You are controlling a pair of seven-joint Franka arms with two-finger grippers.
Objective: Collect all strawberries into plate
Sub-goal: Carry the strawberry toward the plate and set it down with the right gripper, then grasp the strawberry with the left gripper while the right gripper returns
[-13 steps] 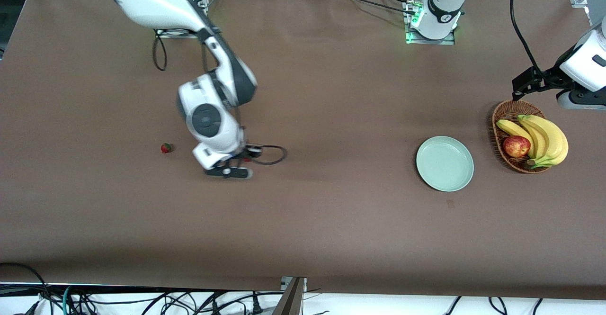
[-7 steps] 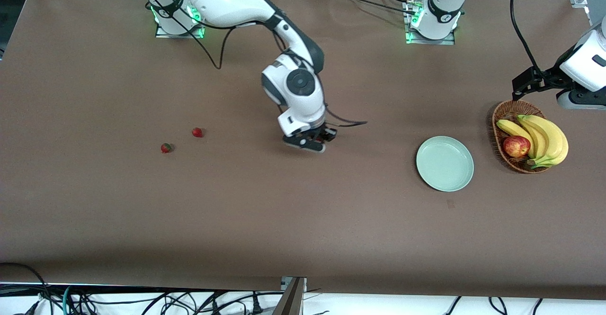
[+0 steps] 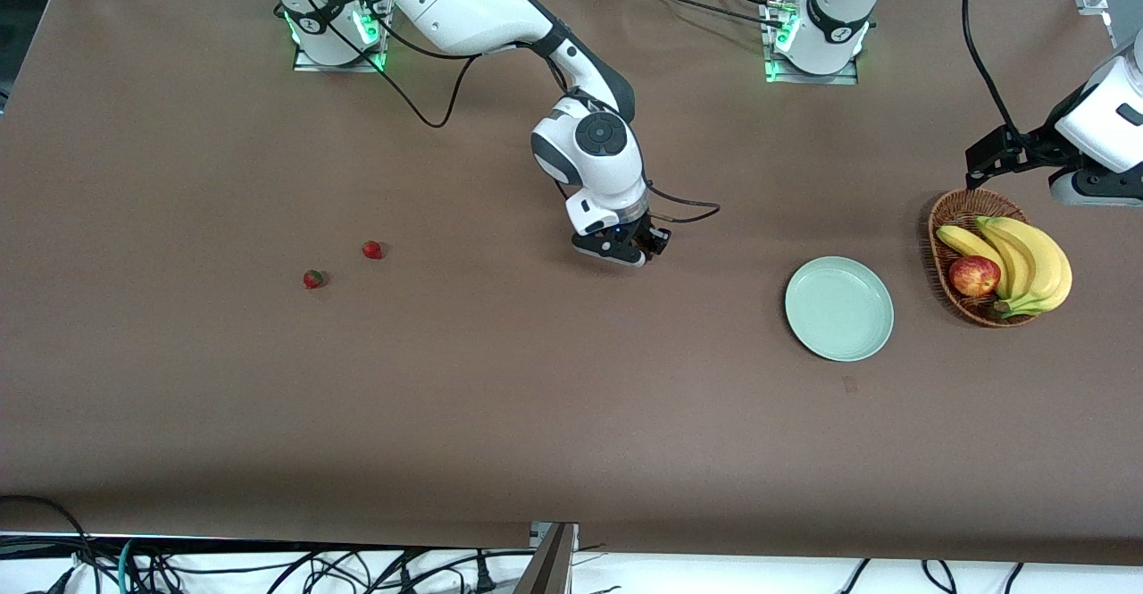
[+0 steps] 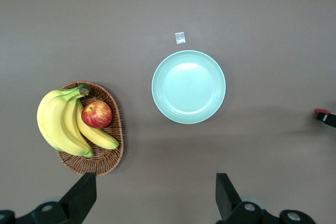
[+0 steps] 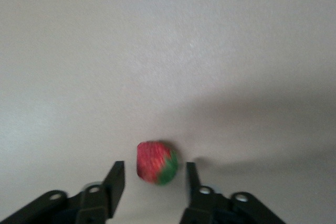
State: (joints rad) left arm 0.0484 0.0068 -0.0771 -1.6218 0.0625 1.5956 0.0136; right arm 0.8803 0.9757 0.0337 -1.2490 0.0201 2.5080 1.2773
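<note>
Apparently strawberry (image 5: 156,162) released early between parted right gripper (image 5: 152,182) fingers, well short of plate (image 3: 839,308); left gripper (image 4: 152,195) parked open, empty, high by fruit basket.

High front camera faces the robots; both wrist views look down, the left sharing its plate (image 3: 838,308).

Even overhead light, soft shadows, right wrist view blurry.

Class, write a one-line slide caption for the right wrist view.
Right claw open over the brown table, a strawberry between its fingers, untouched by either.
</note>
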